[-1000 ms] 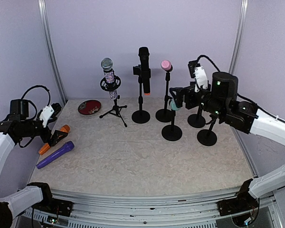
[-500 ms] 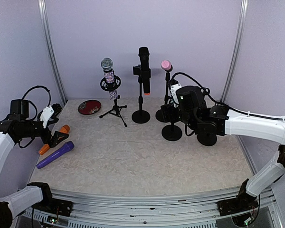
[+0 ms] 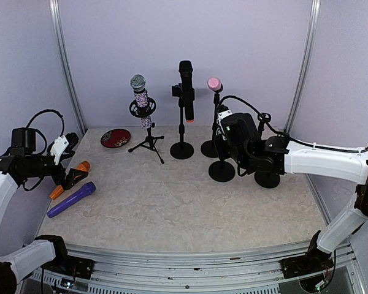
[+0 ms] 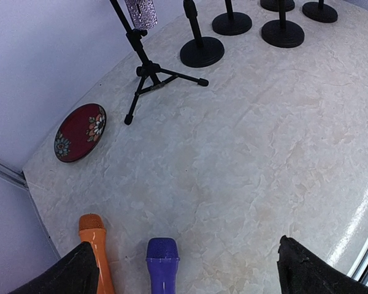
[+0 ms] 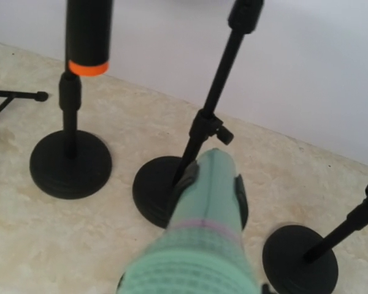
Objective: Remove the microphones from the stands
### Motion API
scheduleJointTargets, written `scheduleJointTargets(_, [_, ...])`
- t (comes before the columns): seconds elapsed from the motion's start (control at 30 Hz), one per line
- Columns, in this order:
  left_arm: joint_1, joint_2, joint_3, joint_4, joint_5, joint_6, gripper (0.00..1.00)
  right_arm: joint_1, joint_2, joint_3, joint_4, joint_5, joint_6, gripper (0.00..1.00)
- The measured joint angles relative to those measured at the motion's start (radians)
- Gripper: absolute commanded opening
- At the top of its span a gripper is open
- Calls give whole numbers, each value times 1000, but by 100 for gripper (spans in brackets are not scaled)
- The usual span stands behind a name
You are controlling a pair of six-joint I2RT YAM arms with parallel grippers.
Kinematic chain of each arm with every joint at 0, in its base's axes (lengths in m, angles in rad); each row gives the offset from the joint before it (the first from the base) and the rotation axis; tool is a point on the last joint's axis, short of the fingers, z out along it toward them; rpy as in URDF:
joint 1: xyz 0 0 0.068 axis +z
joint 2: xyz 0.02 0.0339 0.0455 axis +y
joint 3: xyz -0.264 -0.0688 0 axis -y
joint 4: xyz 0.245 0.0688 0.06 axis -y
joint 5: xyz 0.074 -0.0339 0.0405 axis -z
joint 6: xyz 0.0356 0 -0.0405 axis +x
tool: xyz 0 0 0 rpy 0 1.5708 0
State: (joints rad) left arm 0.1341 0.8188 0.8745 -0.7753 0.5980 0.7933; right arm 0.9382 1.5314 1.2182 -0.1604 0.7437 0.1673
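Lengthwise, the green microphone (image 5: 207, 233) runs straight away from the right wrist camera, its blurred, meshed end nearest the lens and its far end aimed down toward the table; it sits atop the front stand (image 3: 221, 170), right of centre. The right gripper (image 3: 223, 136) is on it, though whether the jaws have clamped it cannot be told. A second ago that arm stood higher; it has since come down onto the microphone. The left gripper (image 3: 72, 176) has stayed spread wide over the purple microphone (image 4: 162, 263) by the table's left edge
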Motion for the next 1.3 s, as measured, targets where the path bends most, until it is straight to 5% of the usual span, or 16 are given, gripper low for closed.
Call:
scheduleJointTargets(0.1, [0,8,0,0,-4,0,99,19,10,10,0,12,-8,0])
scheduleJointTargets(0.7, [-21,17,0,90,38,-137,99,175,44,14,219,-213,-35,0])
scheduleJointTargets(0.97, [-227,93,0,232,33,-320,96,237,245,151,373,-249,-77,0])
scheduleJointTargets(1.13, [-369,148,-29,335,-1,-426,83,273,384,291,411,-258,-105,0])
scheduleJointTargets(1.3, [-399,217,-66,419,-39,-517,73,306,417,331,442,-270,-116,0])
